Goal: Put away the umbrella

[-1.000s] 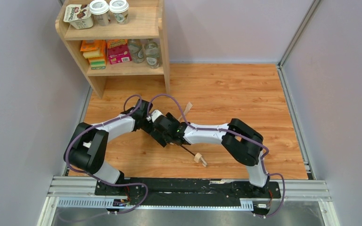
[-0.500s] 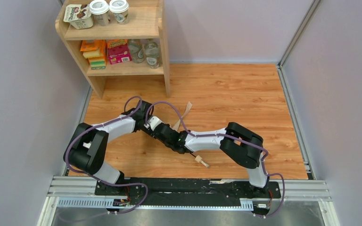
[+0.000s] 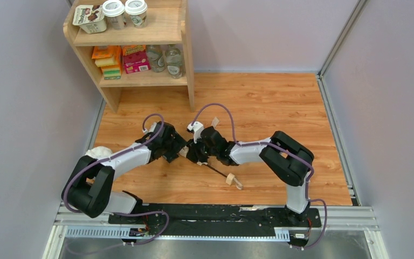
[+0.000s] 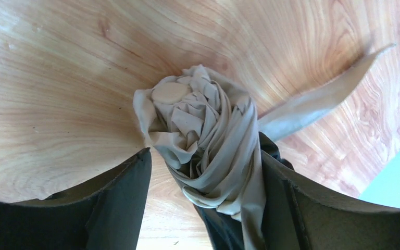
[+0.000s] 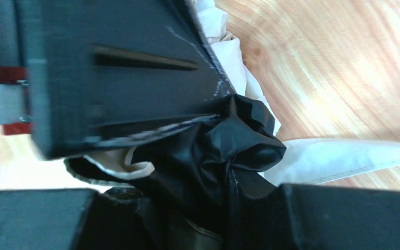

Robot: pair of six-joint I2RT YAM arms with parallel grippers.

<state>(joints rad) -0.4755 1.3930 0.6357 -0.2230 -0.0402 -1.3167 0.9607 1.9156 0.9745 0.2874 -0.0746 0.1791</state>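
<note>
The umbrella is a twisted bundle of pale beige fabric lying on the wooden floor, its beige strap trailing off to the right. My left gripper straddles the bundle and is open: the right finger touches the fabric and the left finger stands clear of it. My right gripper is shut on the umbrella's black inner fabric. From above, both grippers meet nose to nose. The thin black shaft runs out to the small wooden handle.
A wooden shelf unit stands at the back left with cups, boxes and bottles. A small white lumpy bag sits by my left arm. Grey walls close in both sides, and a metal rail runs along the near edge.
My left gripper opened and let the canopy go. My right gripper swung up to the bundle and closed on its fabric. The handle end barely moved.
</note>
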